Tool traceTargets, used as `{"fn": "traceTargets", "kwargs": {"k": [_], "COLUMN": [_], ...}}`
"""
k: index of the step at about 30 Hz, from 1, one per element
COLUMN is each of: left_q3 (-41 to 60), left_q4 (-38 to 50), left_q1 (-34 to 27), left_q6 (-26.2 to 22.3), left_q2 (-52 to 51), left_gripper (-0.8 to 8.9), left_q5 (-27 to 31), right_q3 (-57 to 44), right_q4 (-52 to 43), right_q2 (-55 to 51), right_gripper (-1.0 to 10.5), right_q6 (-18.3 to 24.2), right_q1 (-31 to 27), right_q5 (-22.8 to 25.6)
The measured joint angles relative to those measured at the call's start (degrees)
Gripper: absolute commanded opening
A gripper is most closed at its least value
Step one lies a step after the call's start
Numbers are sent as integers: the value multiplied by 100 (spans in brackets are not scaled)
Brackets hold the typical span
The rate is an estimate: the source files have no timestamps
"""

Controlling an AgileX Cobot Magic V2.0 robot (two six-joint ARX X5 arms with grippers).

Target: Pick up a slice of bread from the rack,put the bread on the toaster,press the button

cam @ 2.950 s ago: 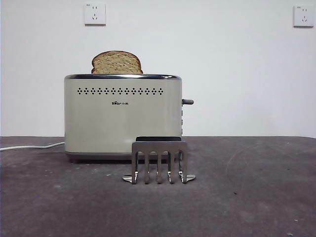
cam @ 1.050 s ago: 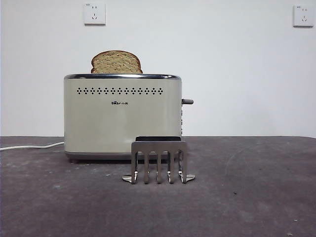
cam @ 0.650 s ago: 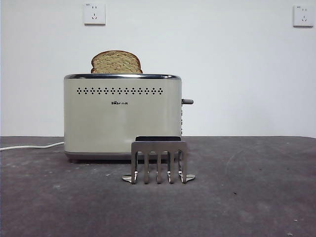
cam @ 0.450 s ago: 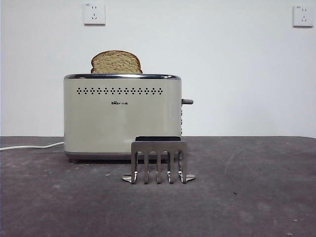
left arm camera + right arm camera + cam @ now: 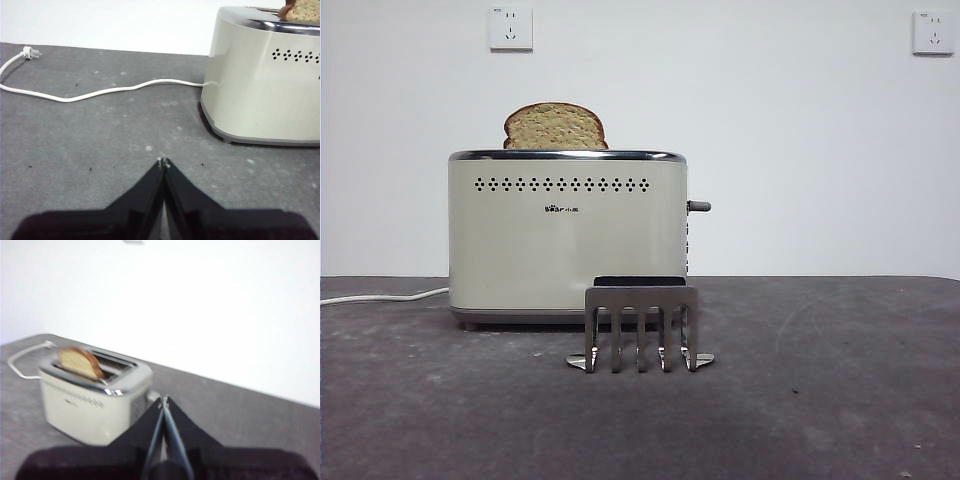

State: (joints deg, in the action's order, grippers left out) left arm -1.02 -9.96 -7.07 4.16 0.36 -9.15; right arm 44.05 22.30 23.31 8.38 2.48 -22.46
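The cream-white toaster (image 5: 567, 232) stands on the dark table. The slice of bread (image 5: 555, 127) stands upright in its slot at the left half, its domed top showing above the chrome rim. The grey metal rack (image 5: 640, 328) stands in front of the toaster, with nothing in it. The toaster's lever (image 5: 699, 206) sticks out on its right side. My left gripper (image 5: 163, 162) is shut and empty, low over the table beside the toaster (image 5: 265, 80). My right gripper (image 5: 163, 401) is shut and empty, high up and away from the toaster (image 5: 92, 395), whose bread (image 5: 80, 362) shows in the slot.
A white power cord (image 5: 95, 91) runs from the toaster across the table to a plug (image 5: 30, 52). Two wall sockets (image 5: 510, 28) sit on the white wall behind. Neither arm shows in the front view.
The toaster, the bread and the rack have not visibly moved in the front view.
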Motion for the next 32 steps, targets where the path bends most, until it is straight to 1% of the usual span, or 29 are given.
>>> {"fn": "traceTargets", "kwargs": {"k": [3,5,8,11,14,18,24,32], "left_q3": [0,0,0,0,0,0,0,0], "left_q4": [0,0,0,0,0,0,0,-2], "left_q1": [0,0,0,0,0,0,0,0], "left_q6": [0,0,0,-2,-2,-2,0,0], "left_q2": [0,0,-2,0,-2,0,-2,-2], "left_gripper": [-3,-3,-3,-4,-3,-4,-4,-3], "left_q5": [0,0,0,0,2,0,0,0], "right_q3": [-1091,-1742,-2511,-3091,-3453,-3797,-4083,-4288], "right_q4": [-590,-935,-1239,-1314,-1338,-1355,-1370,-1252], "right_q2": [-566,-957,-1434,-1784,-2035,-2208,-2304,-2304], "right_gripper": [1,1,1,1,1,1,1,1], "right_q6": [-146,-264,-426,-544,-586,-638,-791,-1032], "right_q1": [-26,-26,-26,-26,-26,-26,-26,-26], "right_q5": [57,293,688,813,1016,1110,1502,1561]}}
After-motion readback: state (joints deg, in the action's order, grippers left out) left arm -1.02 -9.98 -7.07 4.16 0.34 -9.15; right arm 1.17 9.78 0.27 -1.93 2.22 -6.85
